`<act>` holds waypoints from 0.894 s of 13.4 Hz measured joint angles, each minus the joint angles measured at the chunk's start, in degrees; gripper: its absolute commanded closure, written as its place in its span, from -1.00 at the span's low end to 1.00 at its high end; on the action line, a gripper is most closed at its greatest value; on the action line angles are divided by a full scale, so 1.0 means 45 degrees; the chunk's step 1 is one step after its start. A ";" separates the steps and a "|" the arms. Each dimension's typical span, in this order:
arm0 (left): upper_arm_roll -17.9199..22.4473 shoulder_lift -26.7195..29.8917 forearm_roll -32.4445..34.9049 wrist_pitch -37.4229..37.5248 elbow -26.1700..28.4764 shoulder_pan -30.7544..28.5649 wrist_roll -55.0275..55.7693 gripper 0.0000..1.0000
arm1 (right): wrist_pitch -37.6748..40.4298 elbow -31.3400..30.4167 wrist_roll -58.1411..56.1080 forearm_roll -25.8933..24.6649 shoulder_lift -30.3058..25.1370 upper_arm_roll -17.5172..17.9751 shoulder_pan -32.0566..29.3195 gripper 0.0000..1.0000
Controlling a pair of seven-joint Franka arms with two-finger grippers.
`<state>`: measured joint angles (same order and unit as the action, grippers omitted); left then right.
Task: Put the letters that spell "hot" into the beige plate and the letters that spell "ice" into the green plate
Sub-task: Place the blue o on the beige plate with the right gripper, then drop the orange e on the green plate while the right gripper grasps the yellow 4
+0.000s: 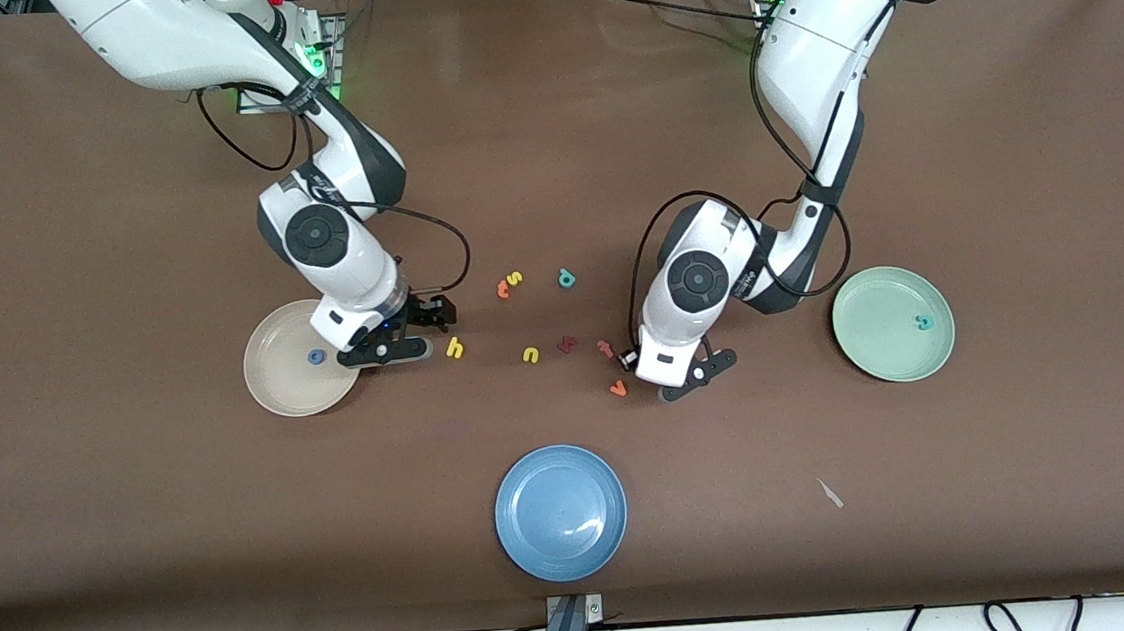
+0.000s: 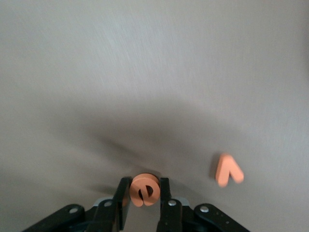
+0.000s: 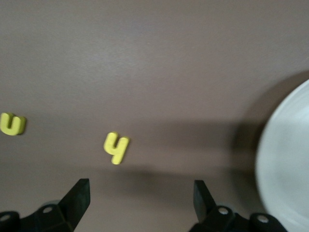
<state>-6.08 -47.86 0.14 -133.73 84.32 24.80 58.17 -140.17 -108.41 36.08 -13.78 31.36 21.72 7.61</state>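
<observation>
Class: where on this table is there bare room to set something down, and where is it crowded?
Bare cloth lies between the blue plate and green plate, and between blue and beige plate. Crowded: the loose letters between the right gripper and left gripper.

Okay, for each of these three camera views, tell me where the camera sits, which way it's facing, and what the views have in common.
Front view: high across the table, facing both arms, the beige plate, green plate and blue plate.
Left wrist view: on the left arm's wrist, looking past the left gripper, shut on the orange e.
Right wrist view: on the right arm's wrist, looking past the open right gripper at the yellow h.
Shared: the yellow h shows in front and right wrist views.
</observation>
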 measured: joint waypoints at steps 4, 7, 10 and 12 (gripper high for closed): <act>0.0074 0.1900 0.0008 0.3563 -0.0686 -0.1778 -0.2432 1.00 | 0.0008 0.0865 0.2125 -0.0001 0.0889 -0.0072 0.0750 -0.88; 0.0105 0.3382 0.0026 0.6553 -0.0570 -0.3864 -0.5914 1.00 | 0.0007 0.1584 0.2632 -0.0016 0.1566 -0.0498 0.1097 -0.84; 0.0159 0.3359 0.0065 0.7282 0.0041 -0.6003 -0.9785 1.00 | 0.0009 0.1840 0.2656 -0.0202 0.1896 -0.0691 0.1112 -0.80; 0.0154 0.2993 0.0142 0.7114 0.0541 -0.6972 -1.1183 1.00 | 0.0009 0.1846 0.2986 -0.0568 0.2050 -0.0699 0.1202 -0.77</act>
<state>-5.39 -34.40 0.78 -101.71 86.76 -6.57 7.85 -140.13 -100.10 49.51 -16.33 40.59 18.57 13.01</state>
